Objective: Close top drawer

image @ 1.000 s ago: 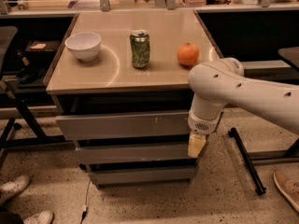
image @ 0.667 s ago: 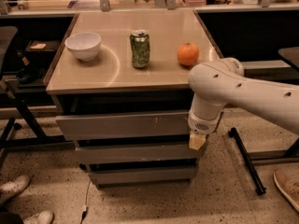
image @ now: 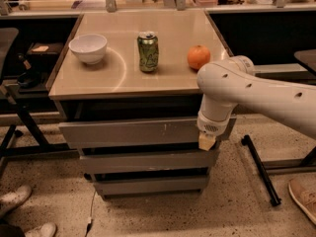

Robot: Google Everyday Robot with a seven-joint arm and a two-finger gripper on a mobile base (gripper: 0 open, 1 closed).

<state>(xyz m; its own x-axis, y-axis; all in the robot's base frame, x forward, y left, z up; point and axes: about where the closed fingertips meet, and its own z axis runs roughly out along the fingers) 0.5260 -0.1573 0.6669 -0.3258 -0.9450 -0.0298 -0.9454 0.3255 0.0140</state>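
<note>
The top drawer (image: 133,131) is a wide grey metal front with small white scratches, the tallest of three fronts under the tabletop. It stands out a little in front of the cabinet, with a dark gap above it. My gripper (image: 207,141) hangs from the white arm at the drawer front's right end, its tan tip right at the front's lower right corner.
On the tabletop (image: 98,80) stand a white bowl (image: 88,48), a green can (image: 147,52) and an orange (image: 198,57). Two shorter grey drawer fronts (image: 148,161) lie below. A chair base (image: 261,174) is at the right, shoes (image: 19,206) at the lower left.
</note>
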